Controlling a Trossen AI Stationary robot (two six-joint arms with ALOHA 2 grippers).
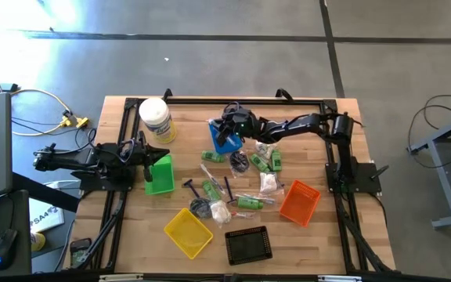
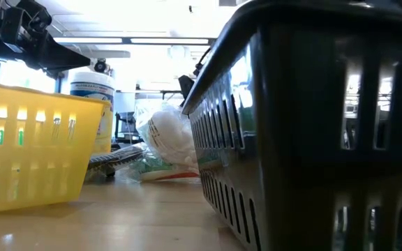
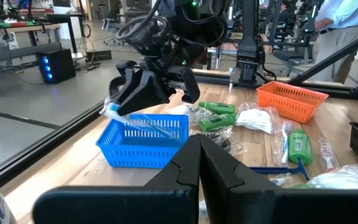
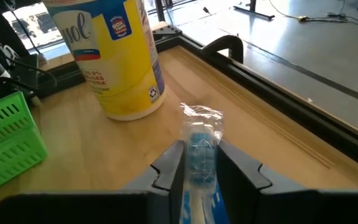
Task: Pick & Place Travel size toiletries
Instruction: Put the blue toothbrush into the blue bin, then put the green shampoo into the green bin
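Gripping wrapped toothbrush (image 4: 199, 149) | right claw (image 4: 199, 163) | over blue tray (image 3: 143, 140)

**Colours and patterns on the bench**

Pale wood-grain bench (image 1: 131, 235); slatted trays in blue (image 3: 145, 142), green (image 1: 161, 174), yellow (image 1: 188, 233), orange (image 1: 299, 202) and black (image 1: 247, 245); white tub (image 4: 110, 56) with yellow label; green bottles (image 3: 216, 115); blue-and-white toothbrush (image 4: 197, 155) in clear wrapper.

Both arms are matte black with chunky, blocky joints. Black cables loop loosely around the right arm (image 3: 166, 43) near its wrist, where a small green light glows. The left gripper (image 3: 199, 162) has flat, angular black fingers. The right gripper (image 4: 197, 163) looks the same.
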